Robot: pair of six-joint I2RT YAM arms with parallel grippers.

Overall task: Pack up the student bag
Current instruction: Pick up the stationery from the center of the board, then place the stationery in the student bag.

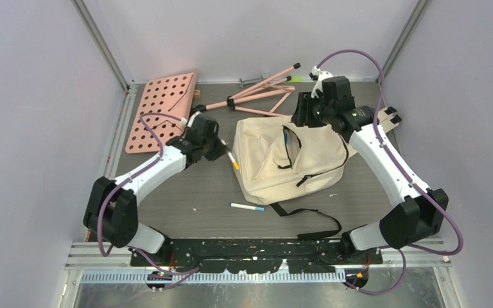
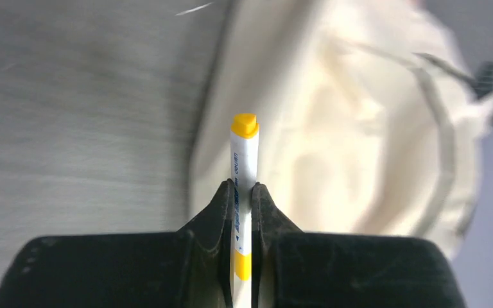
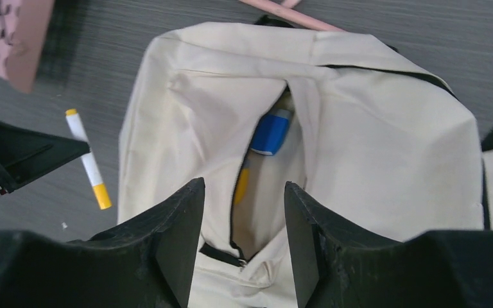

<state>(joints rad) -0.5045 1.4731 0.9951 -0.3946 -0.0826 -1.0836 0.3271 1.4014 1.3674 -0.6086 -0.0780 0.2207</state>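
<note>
The cream student bag (image 1: 295, 160) lies flat mid-table, its front pocket unzipped. Inside the pocket in the right wrist view are a blue item (image 3: 271, 131) and a yellow-tipped item (image 3: 241, 186). My left gripper (image 1: 221, 149) is shut on a white marker with yellow ends (image 2: 244, 154), held just left of the bag (image 2: 359, 141). The same marker shows in the right wrist view (image 3: 88, 160). My right gripper (image 3: 244, 192) is open, hovering over the bag's (image 3: 385, 147) far end with its jaws on either side of the pocket's zipper end. It appears in the top view (image 1: 308, 109).
A white marker with a blue cap (image 1: 247, 207) lies on the table in front of the bag. A black strap (image 1: 308, 223) trails toward the near edge. A pink perforated board (image 1: 164, 109) and a pink folding stand (image 1: 263, 93) lie at the back.
</note>
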